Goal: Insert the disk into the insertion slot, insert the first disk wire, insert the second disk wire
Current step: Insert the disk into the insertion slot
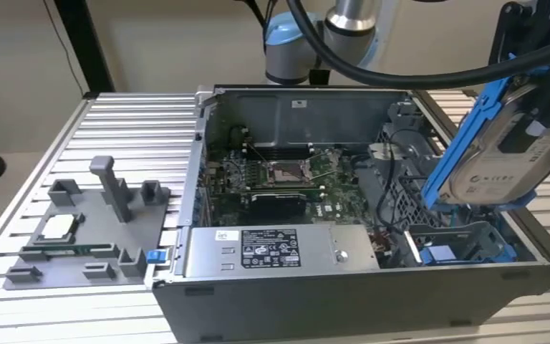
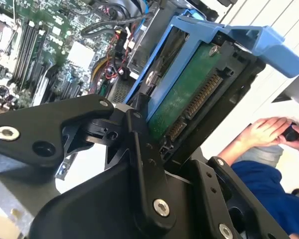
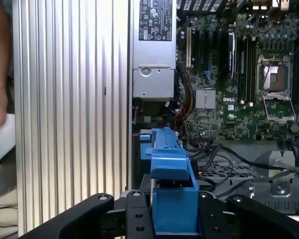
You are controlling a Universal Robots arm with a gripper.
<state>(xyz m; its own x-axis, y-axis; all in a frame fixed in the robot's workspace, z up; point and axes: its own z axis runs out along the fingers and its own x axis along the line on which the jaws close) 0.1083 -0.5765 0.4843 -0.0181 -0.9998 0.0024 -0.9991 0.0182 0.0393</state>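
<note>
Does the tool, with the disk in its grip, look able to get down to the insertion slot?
Probably yes: the tool holds the disk about upright above the insertion slot, whose top looks open. Black cables lie beside the slot, not across it.

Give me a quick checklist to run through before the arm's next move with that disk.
1. Grip: gripper jaws shut on the disk, blue carrier clamped between them: ok.
2. Disk in the insertion slot: not ok; it hangs above the slot, apart from it.
3. Disk upright for the slot: ok; it only looks tilted in the exterior view.
4. Slot empty: ok; no drive in it.
5. Black cables clear of the slot: cannot tell; they run close beside it.
6. Person clear: cannot tell; a hand shows beyond the table edge.
</note>
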